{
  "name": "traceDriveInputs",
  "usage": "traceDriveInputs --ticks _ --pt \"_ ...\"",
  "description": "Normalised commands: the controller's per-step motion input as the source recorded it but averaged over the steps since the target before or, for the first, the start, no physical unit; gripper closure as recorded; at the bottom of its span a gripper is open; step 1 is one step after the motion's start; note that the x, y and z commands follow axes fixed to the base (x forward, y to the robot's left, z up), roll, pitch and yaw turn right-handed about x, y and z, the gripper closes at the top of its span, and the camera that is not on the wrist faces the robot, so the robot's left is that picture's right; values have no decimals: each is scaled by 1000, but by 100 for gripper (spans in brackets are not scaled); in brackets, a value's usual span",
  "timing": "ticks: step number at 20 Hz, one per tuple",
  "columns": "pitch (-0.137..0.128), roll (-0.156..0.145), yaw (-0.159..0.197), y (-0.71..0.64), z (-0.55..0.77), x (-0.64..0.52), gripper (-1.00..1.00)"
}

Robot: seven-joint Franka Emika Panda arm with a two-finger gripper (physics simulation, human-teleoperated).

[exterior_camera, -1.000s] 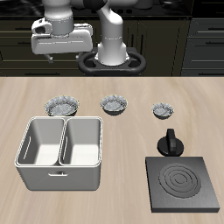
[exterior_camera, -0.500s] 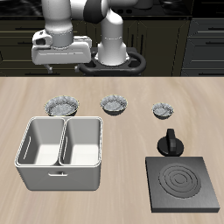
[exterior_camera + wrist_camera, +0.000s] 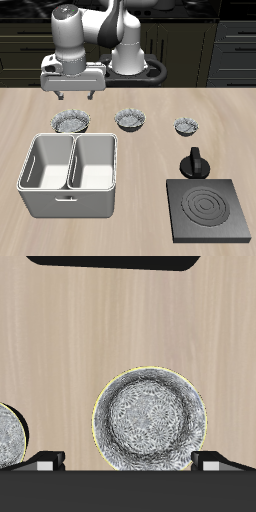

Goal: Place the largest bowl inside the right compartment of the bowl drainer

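I am hovering the hand (image 3: 72, 94), fingers apart and empty, above the largest bowl (image 3: 71, 122); grasp, lift and placement into the bowl drainer (image 3: 68, 200) remain.

The largest bowl (image 3: 70, 122), speckled grey-white with a smooth rim, sits upright just behind the empty two-welled grey bowl drainer (image 3: 68, 202).
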Motion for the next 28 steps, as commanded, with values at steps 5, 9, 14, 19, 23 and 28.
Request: traceDriveInputs --ticks 5,9,14,19,23,28 --pt "77 -3 -6 32 -512 83 -100" --pt "41 0 10 133 -409 47 -100" --pt "45 20 5 177 -263 66 -100" --pt "33 -5 -8 74 -212 42 -100" --pt "44 -23 -20 -90 -271 19 -100" --pt "19 20 -34 -54 -171 -20 100"
